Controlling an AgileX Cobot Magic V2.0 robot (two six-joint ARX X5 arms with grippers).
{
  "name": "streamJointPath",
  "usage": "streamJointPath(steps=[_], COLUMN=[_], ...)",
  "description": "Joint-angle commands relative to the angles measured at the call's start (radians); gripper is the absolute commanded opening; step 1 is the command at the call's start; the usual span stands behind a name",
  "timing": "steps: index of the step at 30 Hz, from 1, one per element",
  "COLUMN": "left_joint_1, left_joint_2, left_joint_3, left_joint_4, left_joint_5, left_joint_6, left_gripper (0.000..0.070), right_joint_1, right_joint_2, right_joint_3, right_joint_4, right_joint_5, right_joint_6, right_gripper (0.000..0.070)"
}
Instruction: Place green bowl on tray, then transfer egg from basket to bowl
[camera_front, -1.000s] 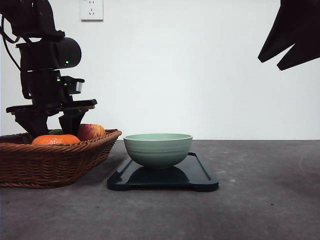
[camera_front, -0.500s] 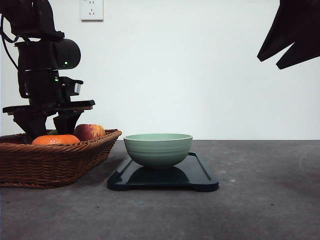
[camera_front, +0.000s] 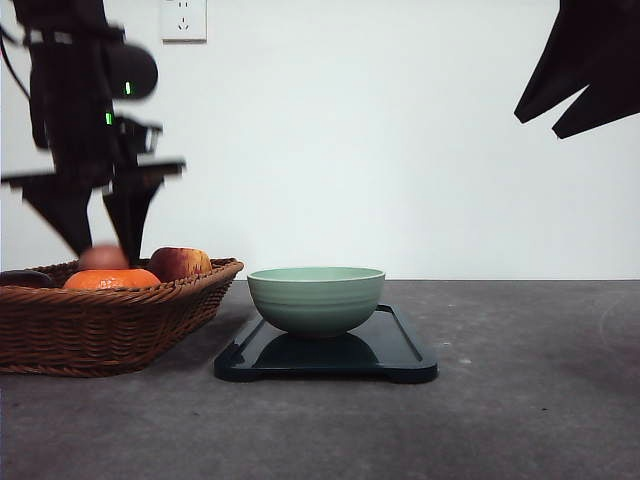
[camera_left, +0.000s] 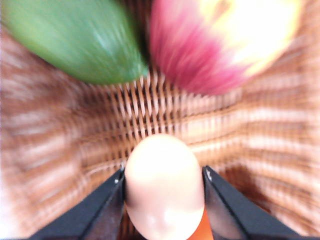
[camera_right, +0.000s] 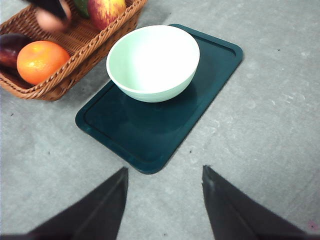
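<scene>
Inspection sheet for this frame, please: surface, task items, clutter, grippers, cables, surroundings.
Surface: grey table, faint specks.
Task items: green bowl upright on tray, holding nothing; egg clamped between jaws above basket.
Clutter: orange, apple, a green fruit and a dark purple one in the basket.
Grippers: left gripper shut on egg; right gripper open, holding nothing.
Cables: black cable beside left arm.
Surroundings: white wall, socket.

Pale sage-green bowl with faint ridges; dark teal tray; brown woven wicker basket; cream egg; orange fruit; red-yellow apple; black grippers; grey speckled table.
</scene>
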Motion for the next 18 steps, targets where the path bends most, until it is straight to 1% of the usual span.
streamJointPath(steps=[1,3,6,9,11,14,18], left_joint_1=[-0.006,-0.014,-0.032,-0.057,-0.075,-0.108,-0.158], left_joint_2=[-0.006,-0.020,-0.035,-0.038,-0.038,-0.038,-0.037], left_joint_3=[0.048,0.083,0.139,0.194,0.220,0.226,0.226], left_joint_4=[-0.020,-0.042,-0.045,-0.025,0.017,0.119,0.196], left_joint_5=[0.000,0.001,0.005,0.049,0.098,0.160,0.171], left_joint_6=[0.000,-0.001,-0.003,-0.005,-0.019,-0.053,-0.065], left_gripper=[0.0214,0.0216,0.0218,0.0218,0.0218,0.0217,0.0217], right_joint_1=[0.006,0.006,0.006,0.006,0.006,0.006,0.006], right_joint_2=[0.008,0.008,0.008,0.008,0.008,0.008,0.008], right_joint_3=[0.002,0.002,0.002,0.002,0.002,0.002,0.002], right_joint_4=[0.010,0.010,0.011,0.010,0.010,0.010,0.010], right_joint_5=[0.003,0.003,0.002,0.000,-0.001,-0.001,-0.001], right_joint_6=[-0.008,-0.008,-0.008,-0.008,-0.008,-0.008,-0.008], right_gripper=[0.0289,0.0289,0.0289,0.0289,0.0289,0.0289,0.0289])
